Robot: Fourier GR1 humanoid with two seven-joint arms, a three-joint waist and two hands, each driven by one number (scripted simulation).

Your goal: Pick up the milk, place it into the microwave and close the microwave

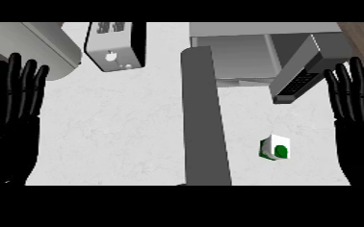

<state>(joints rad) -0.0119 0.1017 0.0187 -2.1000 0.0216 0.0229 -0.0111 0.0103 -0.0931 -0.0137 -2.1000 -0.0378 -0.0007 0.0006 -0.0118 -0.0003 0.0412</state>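
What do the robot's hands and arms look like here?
The left hand and right hand are both plain black, with long slim fingers above a broader palm. No cables, markings or sleeves show, and the arms below them look equally dark.

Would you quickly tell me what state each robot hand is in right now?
Left black robot hand: open, fingers straight, holding nothing.
Right black robot hand: open, fingers straight, holding nothing.

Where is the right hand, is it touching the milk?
Apart. The head view shows a strip of bare counter between the milk and the right hand, which rests open at the view's right edge, fingers up.
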